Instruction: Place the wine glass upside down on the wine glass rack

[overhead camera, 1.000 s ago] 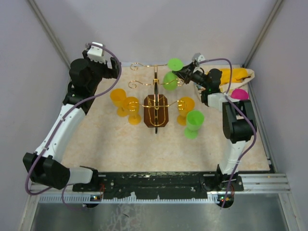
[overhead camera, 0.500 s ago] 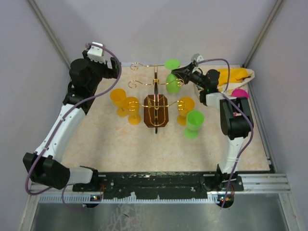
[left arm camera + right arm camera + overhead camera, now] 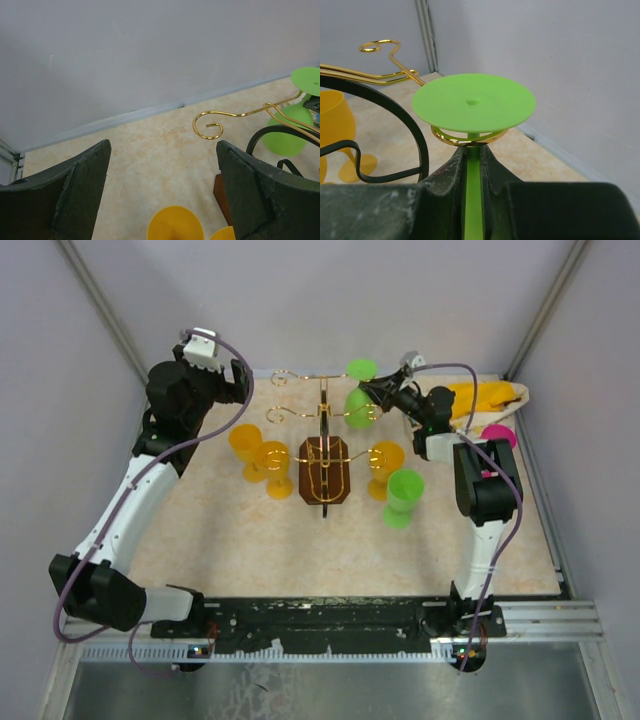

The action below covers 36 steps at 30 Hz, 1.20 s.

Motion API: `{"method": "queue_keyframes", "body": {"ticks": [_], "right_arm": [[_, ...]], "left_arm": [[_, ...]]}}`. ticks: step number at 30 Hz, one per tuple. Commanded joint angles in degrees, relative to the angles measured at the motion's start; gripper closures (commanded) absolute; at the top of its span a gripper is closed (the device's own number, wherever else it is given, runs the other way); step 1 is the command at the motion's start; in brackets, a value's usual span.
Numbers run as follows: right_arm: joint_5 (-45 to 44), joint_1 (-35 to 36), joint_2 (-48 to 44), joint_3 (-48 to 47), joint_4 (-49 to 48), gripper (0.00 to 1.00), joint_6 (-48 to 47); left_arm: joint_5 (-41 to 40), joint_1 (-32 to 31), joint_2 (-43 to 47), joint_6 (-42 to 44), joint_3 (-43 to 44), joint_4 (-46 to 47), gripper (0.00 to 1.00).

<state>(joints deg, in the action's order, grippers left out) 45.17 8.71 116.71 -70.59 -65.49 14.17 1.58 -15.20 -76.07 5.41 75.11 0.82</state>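
Note:
A green wine glass [image 3: 358,400] hangs upside down at the back right arm of the wine glass rack [image 3: 323,412], a gold wire stand on a dark wooden base [image 3: 324,470]. My right gripper [image 3: 473,155] is shut on the glass's stem [image 3: 473,180]. The round foot [image 3: 473,101] sits just above a gold loop [image 3: 445,136], and the stem passes down through that loop. My left gripper [image 3: 162,165] is open at the back left with nothing between its fingers. Below it are the table and a yellow glass [image 3: 175,225]. A curled rack arm [image 3: 210,125] lies ahead of it.
Two yellow glasses [image 3: 262,458] stand left of the rack base and one [image 3: 385,462] to its right. Another green glass [image 3: 404,495] stands at the front right. A pink glass [image 3: 497,435] and a tray with yellow things [image 3: 485,397] sit at the back right corner.
My right gripper has shifted the green glass slightly left and back along the rack arm. The left arm has not moved.

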Motion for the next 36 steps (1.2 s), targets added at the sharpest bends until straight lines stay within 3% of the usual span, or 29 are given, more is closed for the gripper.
{"method": "queue_keyframes", "body": {"ticks": [1, 20, 36], "right_arm": [[-4.8, -0.3, -0.9, -1.2, -3.1, 1.00, -1.1], [-7.9, -0.8, -7.7, 8.7, -6.6, 1.00, -3.5], [-2.6, 0.8, -7.6, 9.1, -6.7, 0.98, -5.1]], "left_arm": [[-0.2, 0.5, 0.0, 0.5, 1.2, 0.6, 0.08], [-0.3, 0.5, 1.4, 0.6, -0.7, 1.1, 0.08], [0.8, 0.5, 1.6, -0.1, -1.7, 2.1, 0.07]]}}
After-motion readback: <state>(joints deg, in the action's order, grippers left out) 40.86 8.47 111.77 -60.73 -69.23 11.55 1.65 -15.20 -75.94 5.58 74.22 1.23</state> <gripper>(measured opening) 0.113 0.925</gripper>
